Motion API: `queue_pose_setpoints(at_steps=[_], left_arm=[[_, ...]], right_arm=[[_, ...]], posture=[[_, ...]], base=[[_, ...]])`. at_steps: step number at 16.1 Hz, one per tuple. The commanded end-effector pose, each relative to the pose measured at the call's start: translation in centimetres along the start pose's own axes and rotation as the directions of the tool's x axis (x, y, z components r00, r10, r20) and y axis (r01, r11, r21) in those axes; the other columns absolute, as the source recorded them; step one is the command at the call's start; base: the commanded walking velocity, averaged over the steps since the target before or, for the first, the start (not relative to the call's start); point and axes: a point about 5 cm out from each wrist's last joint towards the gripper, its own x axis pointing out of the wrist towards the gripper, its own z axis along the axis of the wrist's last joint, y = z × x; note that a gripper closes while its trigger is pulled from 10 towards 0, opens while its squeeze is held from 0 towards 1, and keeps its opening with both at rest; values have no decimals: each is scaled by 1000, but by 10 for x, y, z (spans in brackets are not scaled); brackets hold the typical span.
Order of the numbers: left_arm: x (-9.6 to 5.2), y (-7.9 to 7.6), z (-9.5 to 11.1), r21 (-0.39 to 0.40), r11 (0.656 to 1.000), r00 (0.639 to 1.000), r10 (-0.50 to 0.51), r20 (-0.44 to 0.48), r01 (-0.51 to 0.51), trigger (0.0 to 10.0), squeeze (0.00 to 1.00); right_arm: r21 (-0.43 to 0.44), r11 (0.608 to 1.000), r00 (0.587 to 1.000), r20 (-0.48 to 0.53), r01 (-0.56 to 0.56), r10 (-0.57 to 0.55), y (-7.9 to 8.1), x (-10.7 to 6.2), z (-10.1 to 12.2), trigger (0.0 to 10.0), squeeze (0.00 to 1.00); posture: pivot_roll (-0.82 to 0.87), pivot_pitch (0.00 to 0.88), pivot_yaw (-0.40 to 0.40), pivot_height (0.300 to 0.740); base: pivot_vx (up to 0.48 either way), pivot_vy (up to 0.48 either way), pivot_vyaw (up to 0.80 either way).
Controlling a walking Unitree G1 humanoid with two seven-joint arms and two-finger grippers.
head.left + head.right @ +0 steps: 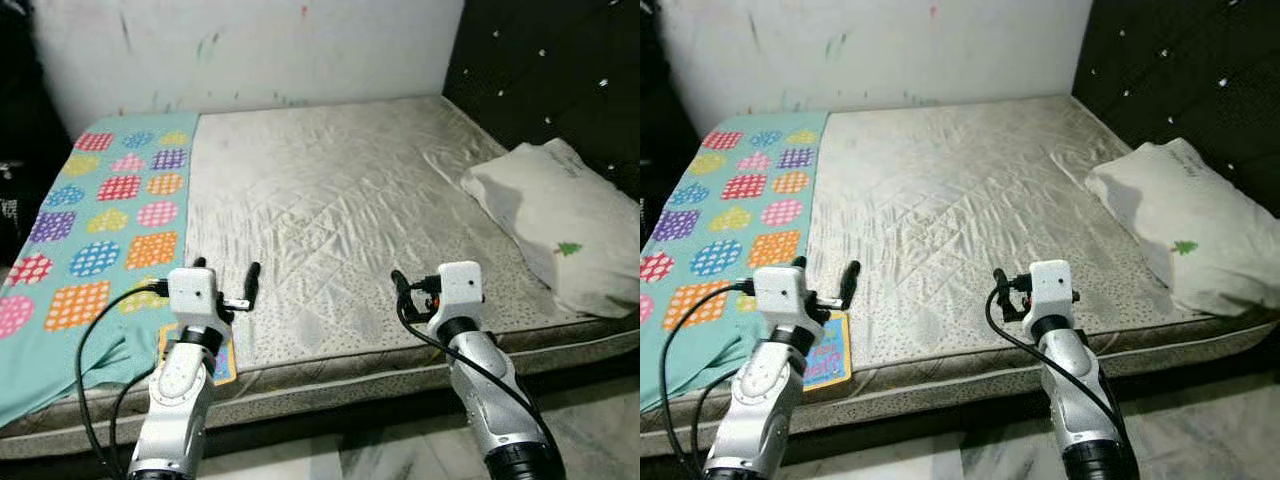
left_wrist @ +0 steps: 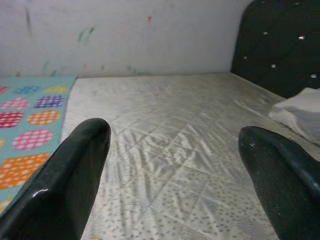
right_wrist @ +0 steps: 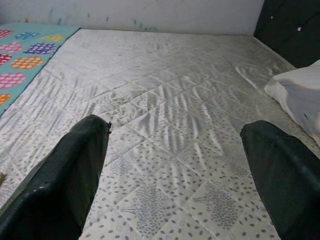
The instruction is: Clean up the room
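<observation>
Two grippers: both raised over near edge of mattress [image 1: 330, 190], holding nothing.
L gripper [image 1: 225, 285]: jaws wide; above small colourful book [image 1: 828, 350] at mattress edge, likely first pickup.
R gripper [image 1: 400, 290]: jaws wide per wrist view; over bare quilting.
Blanket [image 1: 100, 230]: teal w/ dots, covers robot's-left strip, hangs off edge.
Pillow [image 1: 555, 225]: far right by headboard.

— What did the room look like?
— A bare quilted mattress [image 1: 330, 210] lay against a white wall [image 1: 250, 50] streaked with paint marks.
— And the right side?
— A dark tufted headboard [image 1: 550, 70] with small studs rose there; pale marbled floor [image 1: 590, 420] showed below the bed's edge.
</observation>
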Motion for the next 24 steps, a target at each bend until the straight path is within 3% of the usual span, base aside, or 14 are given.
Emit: queue_pose_setpoints(at_steps=[1,15,24], left_arm=[[3,0,6,11,1000,1000,-13,24,12,10000,0],[4,-1,7,10,1000,999,-29,27,29,10000,0],[5,-1,-1,-16,999,999,51,-17,-51,10000,0]], right_arm=[[-2,1000,1000,9,9,-9,-3,0,2,10000,0],[-14,1000,1000,13,-9,10,0,2,3,10000,0],[-15,999,999,11,-31,32,8,1,1,10000,0]], posture=[[-51,0,40,740],[-43,0,35,740],[-29,0,37,740]], base=[[259,0,0],[276,0,0],[0,0,0]])
